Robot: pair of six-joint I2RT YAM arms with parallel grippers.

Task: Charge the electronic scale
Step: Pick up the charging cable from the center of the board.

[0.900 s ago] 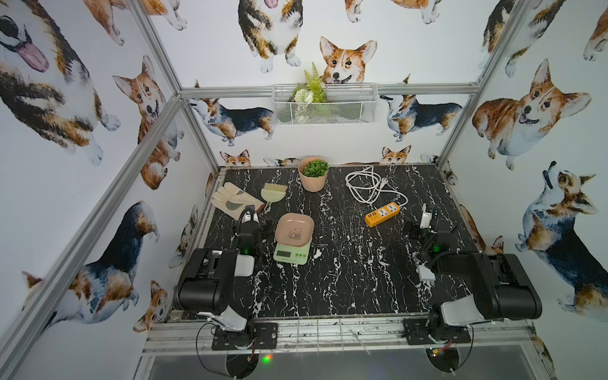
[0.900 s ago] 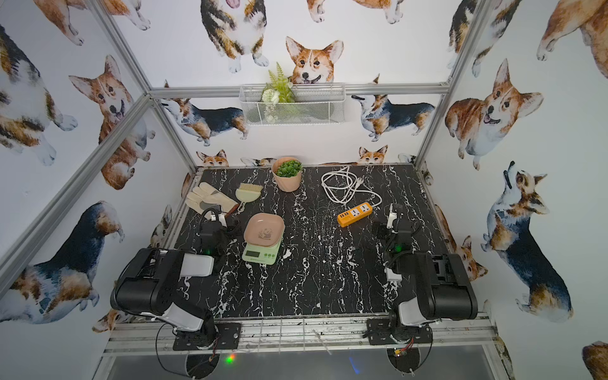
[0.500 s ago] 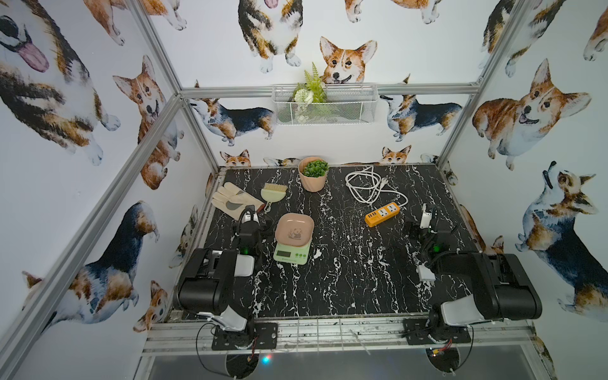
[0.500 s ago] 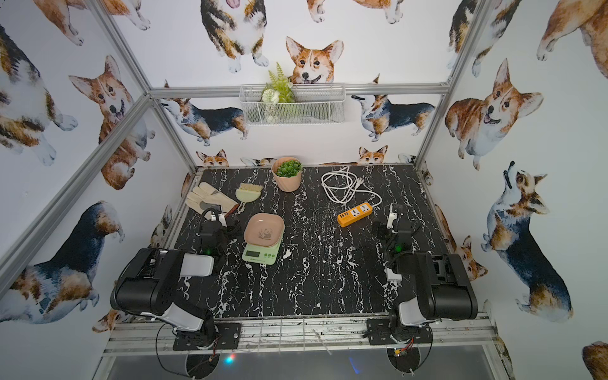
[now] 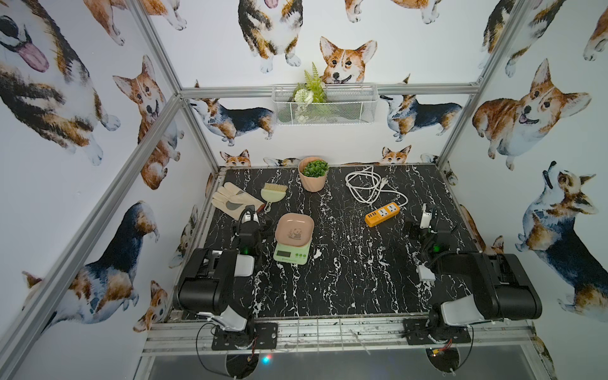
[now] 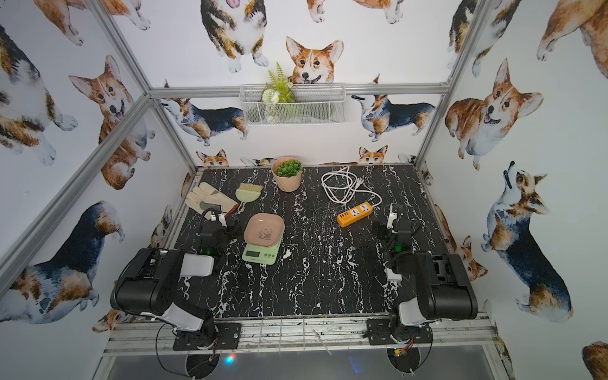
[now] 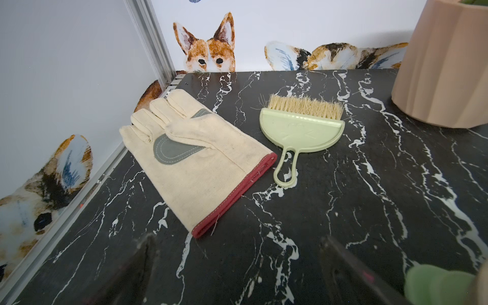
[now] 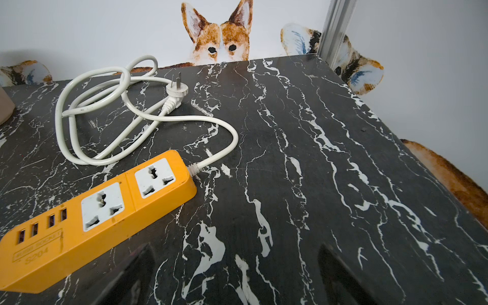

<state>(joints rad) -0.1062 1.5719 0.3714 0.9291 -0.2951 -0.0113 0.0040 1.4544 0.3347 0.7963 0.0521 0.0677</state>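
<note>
The electronic scale is pale green with a grey display and carries a pink panda-print dish. It stands left of centre on the black marble table. My left gripper hovers just left of the scale. It is open and empty, and points at a glove. My right gripper is open over bare table at the right, with nothing between its fingers. The orange power strip lies just to its left. The strip's white cord is coiled behind it, and the plug lies loose.
A cream work glove and a pale green hand brush lie at the back left. A pink pot with a green plant stands at the back centre. A white wire basket hangs on the back wall.
</note>
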